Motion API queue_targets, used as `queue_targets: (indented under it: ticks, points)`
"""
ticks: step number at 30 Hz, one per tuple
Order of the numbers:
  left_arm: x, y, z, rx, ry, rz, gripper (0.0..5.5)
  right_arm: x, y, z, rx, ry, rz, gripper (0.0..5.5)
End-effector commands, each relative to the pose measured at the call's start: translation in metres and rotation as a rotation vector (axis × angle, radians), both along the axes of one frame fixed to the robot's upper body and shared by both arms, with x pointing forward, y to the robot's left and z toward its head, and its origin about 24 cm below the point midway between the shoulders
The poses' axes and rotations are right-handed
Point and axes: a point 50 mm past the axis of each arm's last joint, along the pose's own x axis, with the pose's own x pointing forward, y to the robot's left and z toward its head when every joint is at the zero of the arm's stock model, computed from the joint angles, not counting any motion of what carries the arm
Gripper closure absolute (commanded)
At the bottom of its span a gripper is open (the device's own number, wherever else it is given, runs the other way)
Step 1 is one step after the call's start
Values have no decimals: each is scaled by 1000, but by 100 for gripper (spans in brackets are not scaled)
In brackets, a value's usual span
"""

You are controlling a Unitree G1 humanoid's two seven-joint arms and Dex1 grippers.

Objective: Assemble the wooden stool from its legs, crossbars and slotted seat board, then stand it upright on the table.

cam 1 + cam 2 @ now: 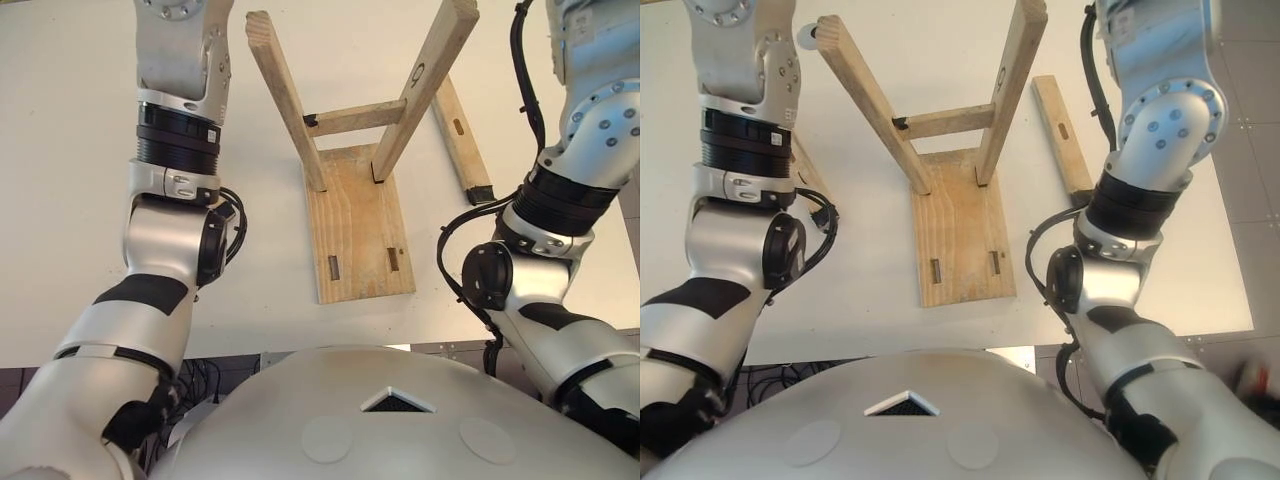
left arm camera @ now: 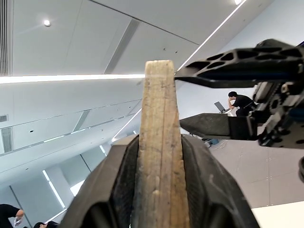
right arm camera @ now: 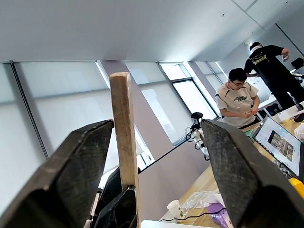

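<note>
No word or number can be read clearly. One upright wooden leg [image 1: 425, 90], the one on the robot's right side, carries a small dark hand-drawn mark [image 1: 420, 72] on its face. The mark looks like a loop, but I cannot tell if it is a digit or a letter. A small pale label [image 1: 180, 183] sits on the left arm [image 1: 175, 160]; its print is too small to read. In the room behind, a laptop screen [image 3: 284, 142] shows little pictures, and no words on it can be made out.
</note>
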Motion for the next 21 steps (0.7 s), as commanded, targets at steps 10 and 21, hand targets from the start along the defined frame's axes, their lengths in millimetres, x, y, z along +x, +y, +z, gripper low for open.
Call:
queue_targets:
  ticks: [10, 21]
  points:
    - [-4, -2, -10, 54, -5, -31, 424, -4, 17, 18, 58, -64, 99, 454]
    - [2, 3, -12, 88, 33, -21, 357, 0, 5, 21, 91, -85, 19, 510]
